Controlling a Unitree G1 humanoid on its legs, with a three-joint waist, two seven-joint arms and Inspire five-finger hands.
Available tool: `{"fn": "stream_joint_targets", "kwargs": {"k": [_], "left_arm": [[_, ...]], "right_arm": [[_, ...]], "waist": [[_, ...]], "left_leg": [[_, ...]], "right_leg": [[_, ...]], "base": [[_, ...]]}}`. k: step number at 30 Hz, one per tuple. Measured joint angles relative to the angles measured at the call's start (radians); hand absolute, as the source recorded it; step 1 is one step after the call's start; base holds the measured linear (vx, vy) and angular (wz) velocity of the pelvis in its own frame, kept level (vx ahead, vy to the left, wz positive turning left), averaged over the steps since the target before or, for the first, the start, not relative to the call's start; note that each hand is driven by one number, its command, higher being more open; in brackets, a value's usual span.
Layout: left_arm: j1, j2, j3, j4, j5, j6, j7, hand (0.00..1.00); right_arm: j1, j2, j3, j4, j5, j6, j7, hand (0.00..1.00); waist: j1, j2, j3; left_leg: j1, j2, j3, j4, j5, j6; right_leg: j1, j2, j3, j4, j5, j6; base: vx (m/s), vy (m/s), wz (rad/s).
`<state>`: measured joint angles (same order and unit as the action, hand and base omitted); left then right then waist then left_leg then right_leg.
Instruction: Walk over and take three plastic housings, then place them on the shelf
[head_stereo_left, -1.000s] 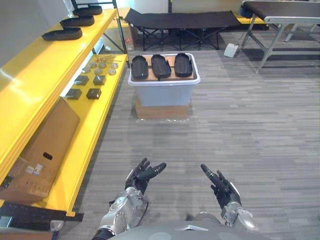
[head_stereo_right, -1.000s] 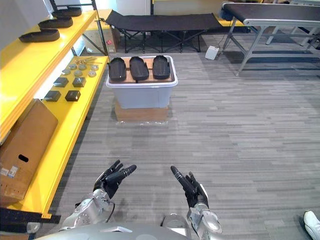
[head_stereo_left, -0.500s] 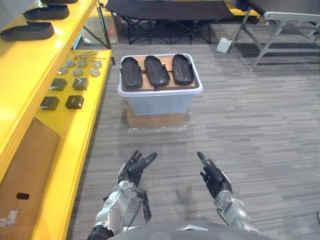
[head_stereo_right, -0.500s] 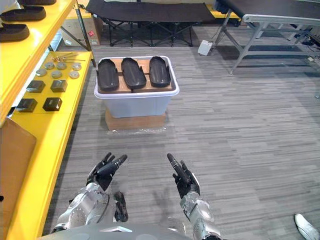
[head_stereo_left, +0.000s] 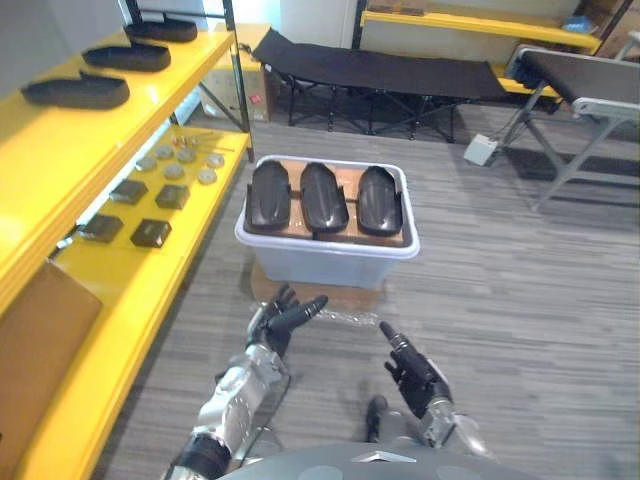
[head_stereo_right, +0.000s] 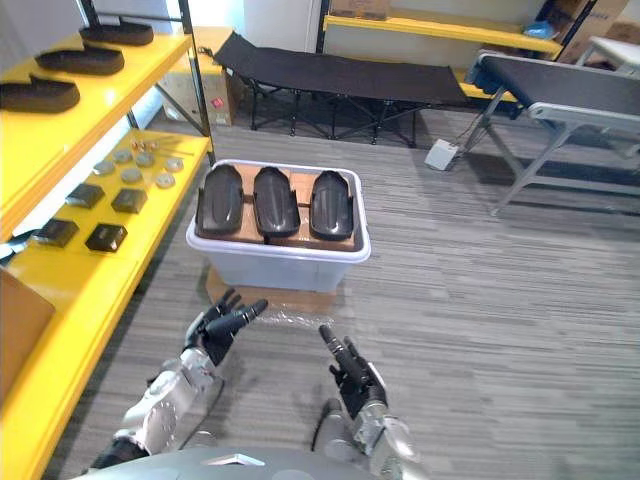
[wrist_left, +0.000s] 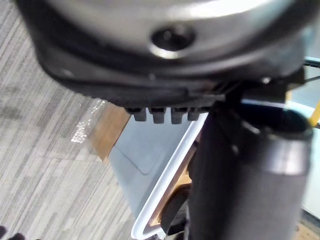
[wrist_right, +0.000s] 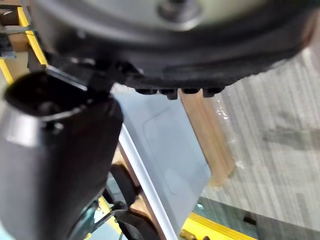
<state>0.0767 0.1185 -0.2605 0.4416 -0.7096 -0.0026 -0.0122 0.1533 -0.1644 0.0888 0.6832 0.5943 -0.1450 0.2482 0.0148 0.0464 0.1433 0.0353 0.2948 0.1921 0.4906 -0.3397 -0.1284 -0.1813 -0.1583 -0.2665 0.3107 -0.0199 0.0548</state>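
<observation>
The left robot hand (head_stereo_left: 278, 322) and the right robot hand (head_stereo_left: 418, 378) are both empty, fingers stretched out, hovering over the floor just short of the grey tub (head_stereo_left: 330, 265). The yellow shelf (head_stereo_left: 60, 150) runs along the tub's left side. All three plastic housings (head_stereo_left: 324, 196) lie side by side on top of the tub. I judge that none is taken yet, so grasping, carrying and placing all remain. The left wrist view gives the tub's wall and white rim from close, while the eye views give the housings' row and the shelf.

Black housings (head_stereo_left: 324, 196) — yellow shelf (head_stereo_left: 60, 150).
</observation>
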Motion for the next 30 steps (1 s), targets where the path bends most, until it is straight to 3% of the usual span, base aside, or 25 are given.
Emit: {"fn": "stream_joint_targets", "kwargs": {"k": [2,3,4,5,6,8,9,11,12,15,17,20,22,25,28,30], "left_arm": [[0.016,-0.028,0.001,0.000,-0.011,0.000,-0.005,1.00],[0.022,-0.041,0.001,0.000,-0.021,0.000,-0.006,1.00],[0.027,-0.048,0.001,0.000,-0.032,-0.001,-0.013,1.00],[0.032,-0.047,0.001,-0.003,-0.034,-0.002,-0.024,1.00],[0.034,-0.046,0.001,-0.007,-0.035,-0.005,-0.027,1.00],[0.038,-0.046,0.002,-0.026,-0.035,-0.039,-0.039,1.00],[0.035,-0.046,0.002,-0.039,-0.035,-0.047,-0.041,1.00],[0.031,-0.051,0.001,-0.040,-0.033,-0.052,-0.036,1.00],[0.024,-0.042,0.003,-0.036,-0.031,-0.054,-0.019,1.00],[0.010,-0.022,0.033,-0.071,-0.016,-0.059,0.057,1.00],[0.017,-0.024,0.066,-0.110,0.028,-0.073,0.096,1.00],[0.114,-0.018,0.150,-0.336,0.148,-0.176,0.190,1.00],[0.144,-0.008,0.218,-0.522,0.289,-0.277,0.283,1.00],[0.130,0.001,0.284,-0.676,0.445,-0.426,0.420,1.00],[0.131,-0.020,0.287,-0.738,0.517,-0.494,0.514,1.00],[0.136,-0.040,0.283,-0.738,0.519,-0.499,0.540,1.00]], "right_arm": [[-0.016,-0.023,-0.025,0.000,-0.001,0.000,-0.016,1.00],[-0.011,-0.031,-0.029,-0.006,-0.002,0.000,-0.017,1.00],[0.000,-0.029,-0.042,-0.015,-0.006,0.000,-0.019,1.00],[-0.001,-0.029,-0.052,-0.022,-0.024,0.000,-0.021,1.00],[-0.001,-0.030,-0.060,-0.030,-0.034,-0.006,-0.020,1.00],[-0.010,-0.028,-0.079,-0.066,-0.040,-0.043,-0.018,1.00],[-0.016,-0.029,-0.084,-0.089,-0.041,-0.062,-0.018,1.00],[-0.021,-0.033,-0.091,-0.108,-0.041,-0.077,-0.020,1.00],[-0.026,-0.015,-0.098,-0.105,-0.058,-0.081,-0.028,1.00],[0.003,0.020,-0.079,-0.156,-0.120,-0.100,-0.034,1.00],[0.023,0.022,-0.075,-0.232,-0.126,-0.100,-0.042,1.00],[0.111,0.040,-0.076,-0.503,-0.140,-0.116,-0.044,1.00],[0.144,0.065,-0.079,-0.670,-0.091,-0.135,-0.033,1.00],[0.159,0.092,-0.101,-0.826,0.012,-0.160,-0.012,1.00],[0.173,0.091,-0.119,-0.900,0.020,-0.169,-0.013,1.00],[0.181,0.090,-0.120,-0.904,0.011,-0.163,-0.013,1.00]], "waist": [[0.001,0.021,0.012],[-0.001,0.029,0.023],[0.001,0.022,0.038],[0.005,0.015,0.041],[0.005,0.013,0.042],[0.005,0.009,0.042],[-0.001,0.009,0.042],[-0.011,0.011,0.040],[-0.020,-0.018,0.047],[-0.018,-0.075,0.046],[-0.015,-0.071,0.051],[-0.016,-0.078,0.054],[-0.014,-0.093,0.050],[-0.013,-0.103,0.044],[-0.015,-0.104,0.044],[-0.015,-0.104,0.044]], "left_leg": [[-0.074,0.039,0.009,0.177,0.094,0.013],[-0.110,0.066,0.003,0.274,0.172,0.007],[-0.157,0.090,0.011,0.385,0.157,0.001],[-0.171,0.090,0.055,0.395,0.122,0.014],[-0.173,0.081,0.077,0.363,0.110,0.022],[-0.179,0.041,0.130,0.104,0.112,0.041],[-0.190,0.022,0.145,-0.053,0.157,0.042],[-0.189,-0.015,0.151,-0.237,0.335,0.037],[-0.158,-0.056,0.162,-0.255,0.378,0.040],[-0.163,-0.125,0.164,-0.236,0.316,0.070],[-0.153,-0.144,0.165,-0.238,0.295,0.082],[-0.095,-0.168,0.168,-0.298,0.297,0.086],[-0.078,-0.169,0.165,-0.334,0.299,0.088],[-0.078,-0.162,0.156,-0.339,0.301,0.088],[-0.078,-0.158,0.147,-0.327,0.301,0.088],[-0.078,-0.154,0.144,-0.321,0.300,0.087]], "right_leg": [[0.032,0.014,-0.015,0.001,-0.033,-0.012],[0.081,0.021,-0.023,-0.021,-0.042,-0.019],[0.152,0.025,-0.034,-0.072,-0.045,-0.027],[0.205,0.023,-0.033,-0.119,-0.044,-0.026],[0.228,0.023,-0.034,-0.144,-0.041,-0.022],[0.269,0.019,-0.031,-0.220,-0.020,-0.006],[0.271,0.011,-0.029,-0.235,-0.009,0.013],[0.274,-0.005,-0.029,-0.246,-0.004,0.049],[0.294,-0.041,-0.034,-0.257,0.002,0.080],[0.302,-0.111,-0.101,-0.252,0.017,0.091],[0.279,-0.135,-0.106,-0.193,0.016,0.091],[0.234,-0.180,-0.116,-0.060,0.017,0.089],[0.211,-0.184,-0.117,-0.007,0.026,0.086],[0.236,-0.165,-0.119,-0.049,0.053,0.087],[0.278,-0.150,-0.137,-0.104,0.069,0.085],[0.298,-0.141,-0.145,-0.129,0.069,0.085]], "base": [[0.31,-0.196,0.04],[0.36,-0.149,0.22],[0.45,-0.130,0.20],[0.38,-0.074,0.08],[0.34,-0.022,-0.17],[0.30,0.041,-0.22],[0.29,0.129,-0.21],[0.32,0.187,-0.18],[0.24,0.142,-0.04],[0.25,0.166,0.12],[0.15,0.162,0.04],[0.10,0.107,0.01],[0.08,0.037,0.04],[0.06,-0.009,0.10],[0.04,-0.021,0.14],[0.01,-0.043,0.11]]}}
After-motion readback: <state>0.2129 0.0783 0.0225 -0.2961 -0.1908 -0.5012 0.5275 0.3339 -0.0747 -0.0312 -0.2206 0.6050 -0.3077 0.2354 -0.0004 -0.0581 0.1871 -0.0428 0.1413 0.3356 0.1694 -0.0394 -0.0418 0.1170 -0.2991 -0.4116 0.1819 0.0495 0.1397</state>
